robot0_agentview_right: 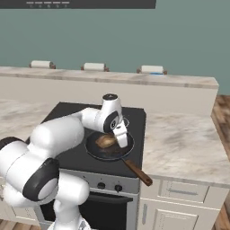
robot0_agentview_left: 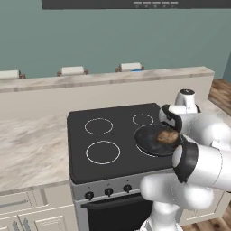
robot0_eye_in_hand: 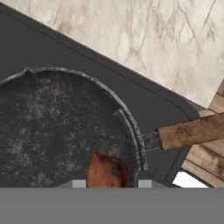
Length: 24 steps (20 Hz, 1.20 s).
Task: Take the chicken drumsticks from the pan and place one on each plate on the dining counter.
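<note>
The gripper [robot0_agentview_right: 121,143] is down in the pan [robot0_agentview_right: 96,152], near the middle of the right base view, and its two tips are open around a chicken drumstick [robot0_agentview_right: 106,141]. In the hand view the brown meat [robot0_eye_in_hand: 105,171] sits right between the tips at the bottom, close to the pan's rim. The drumstick is probably light, lumpy and a bit greasy, so it could slip or turn. A hold across the fat middle looks safer than one on the thin bone end. I can make out one drumstick for sure; a second I cannot tell. The pan's wooden handle [robot0_agentview_right: 138,172] sticks out toward the lower right. The pan sits on the black stove [robot0_agentview_left: 113,135] beside white burner rings [robot0_agentview_left: 103,152]. The long dining counter [robot0_agentview_right: 112,77] runs across the upper part of the frame, behind the stove, with stools [robot0_agentview_right: 94,67] along it. The raised rim and that far counter edge are what the drumstick must clear.
</note>
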### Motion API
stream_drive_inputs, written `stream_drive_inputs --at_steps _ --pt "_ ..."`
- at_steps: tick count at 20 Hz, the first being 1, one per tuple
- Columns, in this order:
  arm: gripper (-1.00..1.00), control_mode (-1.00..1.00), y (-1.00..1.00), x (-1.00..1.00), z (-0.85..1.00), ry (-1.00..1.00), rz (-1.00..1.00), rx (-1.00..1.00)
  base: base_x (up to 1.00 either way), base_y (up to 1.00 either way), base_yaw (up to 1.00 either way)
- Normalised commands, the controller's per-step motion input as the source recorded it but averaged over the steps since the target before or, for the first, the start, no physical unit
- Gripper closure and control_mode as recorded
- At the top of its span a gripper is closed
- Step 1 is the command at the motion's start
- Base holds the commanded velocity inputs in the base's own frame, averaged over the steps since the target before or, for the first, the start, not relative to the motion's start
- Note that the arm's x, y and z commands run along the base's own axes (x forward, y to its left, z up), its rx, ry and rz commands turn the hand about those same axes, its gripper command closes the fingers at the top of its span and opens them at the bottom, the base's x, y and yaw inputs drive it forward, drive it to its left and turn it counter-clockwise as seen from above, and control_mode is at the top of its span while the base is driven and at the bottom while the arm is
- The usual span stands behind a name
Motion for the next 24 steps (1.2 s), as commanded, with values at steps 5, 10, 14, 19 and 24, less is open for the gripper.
stream_drive_inputs --at_steps 5,10,14,19,24 --pt "1.00 -1.00 0.34 -0.04 0.18 -0.11 -0.29 0.00 0.00 0.00 0.00" --pt "1.00 -1.00 0.02 -0.06 0.33 -0.04 -0.12 0.01 0.00 0.00 0.00" --pt "1.00 -1.00 0.00 -0.11 0.20 -0.04 -0.01 0.08 0.00 0.00 0.00" --pt "1.00 -1.00 0.00 0.00 0.00 0.00 0.00 0.00 0.00 0.00 0.00" --pt "1.00 -1.00 0.00 0.00 0.00 0.00 0.00 0.00 0.00 0.00 0.00"
